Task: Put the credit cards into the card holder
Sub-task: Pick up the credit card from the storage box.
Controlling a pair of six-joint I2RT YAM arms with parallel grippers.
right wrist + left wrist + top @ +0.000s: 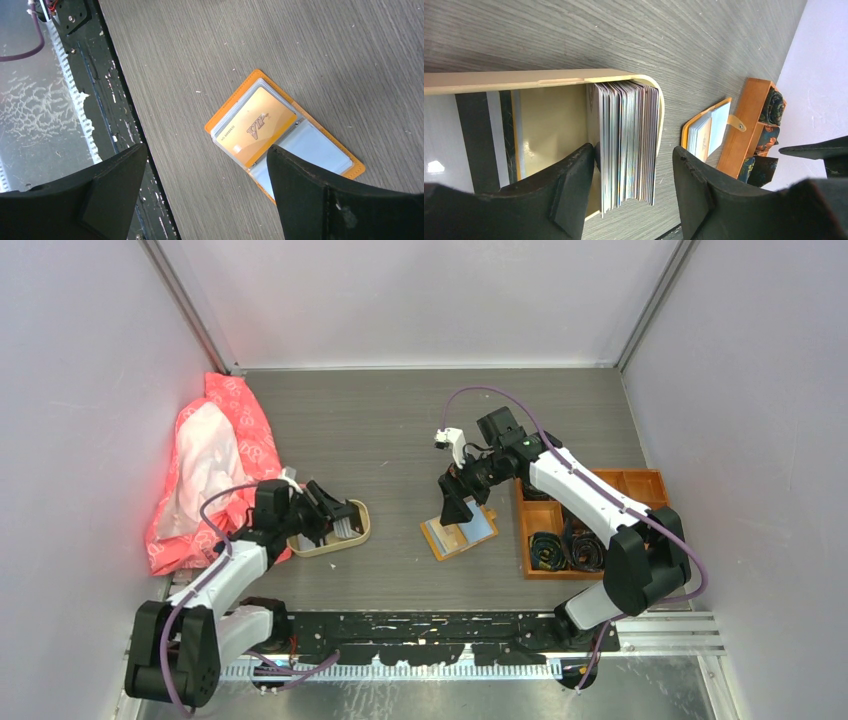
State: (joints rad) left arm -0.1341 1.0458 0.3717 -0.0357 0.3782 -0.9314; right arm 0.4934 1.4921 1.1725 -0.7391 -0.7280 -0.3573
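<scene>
Black fingers (pixel 569 185) of the left gripper (pixel 631 152) fill the bottom of the wrist view. They stand moderately apart around the credit cards (pixel 624 145), a tight stack on edge against the end wall of the beige tray (pixel 549 80) at the left of the table (pixel 400 430). One finger sits inside the tray, just beside the outermost card. The other appears to hang outside the rounded wall, so nothing is gripped yet. The step in hand looks like picking from the stack, and doing it well means taking one card, not the whole pack. The outer finger should come inside the rim, or one card be tipped away from its neighbours, before closing. A squeeze from this stance would likely clamp wall and stack together and drag the tray. A gentle close and a straight lift should keep the rest from fanning out. Further right, mid-table, the card holder (pixel 450 538) lies open and flat, with a gold card behind one clear sleeve and the neighbouring sleeve looking empty. Above it hovers the right gripper (pixel 206 150), jaws spread wide and holding nothing, well placed to pin the holder while a card slides in. Just to the right sits the orange box (pixel 650 478) of dark coils, best left untouched.
</scene>
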